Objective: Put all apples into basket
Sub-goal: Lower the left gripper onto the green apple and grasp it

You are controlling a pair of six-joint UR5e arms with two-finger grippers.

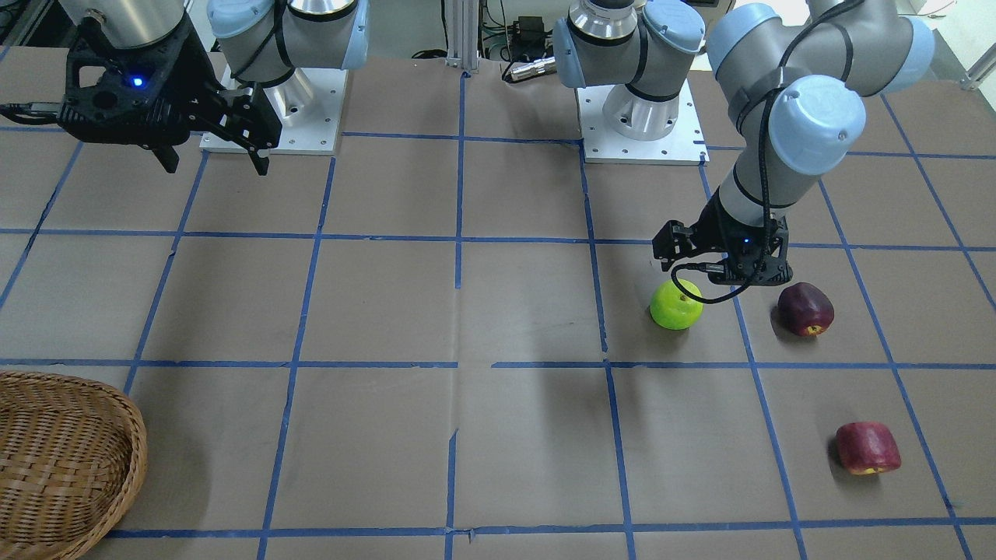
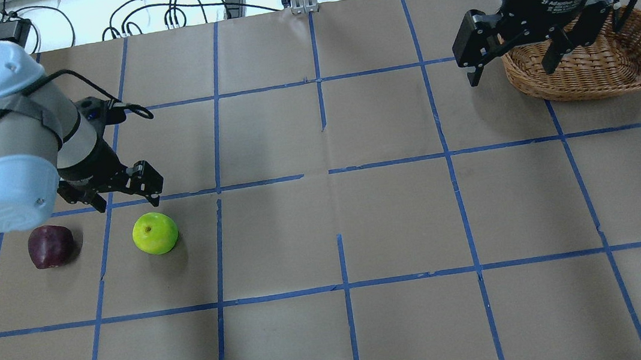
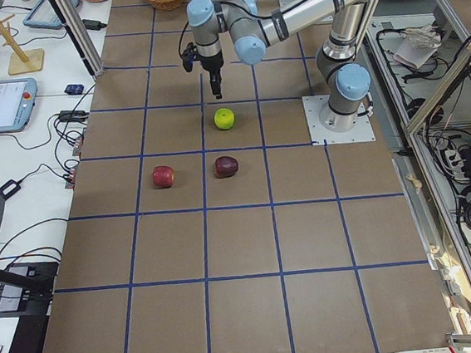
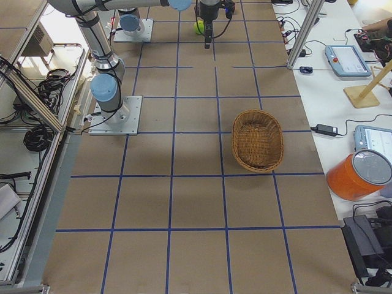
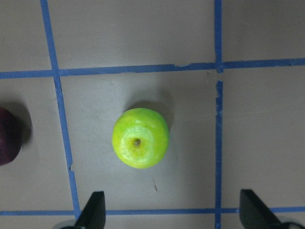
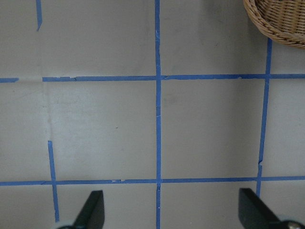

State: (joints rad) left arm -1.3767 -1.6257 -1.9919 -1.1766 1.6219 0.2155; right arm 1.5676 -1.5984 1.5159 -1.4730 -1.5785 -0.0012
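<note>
The lime-green apple (image 1: 676, 305) sits on the table and also shows in the overhead view (image 2: 154, 233) and the left wrist view (image 5: 140, 138). The dark maroon apple (image 1: 806, 309) lies beside it (image 2: 51, 246). The lighter red apple (image 1: 867, 448) lies farther from the robot, out of the overhead view. My left gripper (image 2: 127, 203) is open and empty, above the table just on the robot's side of the green apple, not touching it. My right gripper (image 2: 511, 75) is open and empty, held high near the wicker basket (image 2: 594, 89). The basket holds nothing.
Brown paper with a grid of blue tape lines (image 2: 329, 170) covers the table. The two arm bases (image 1: 642, 117) stand at the robot's edge. The basket (image 1: 70, 467) sits far across the table from the apples.
</note>
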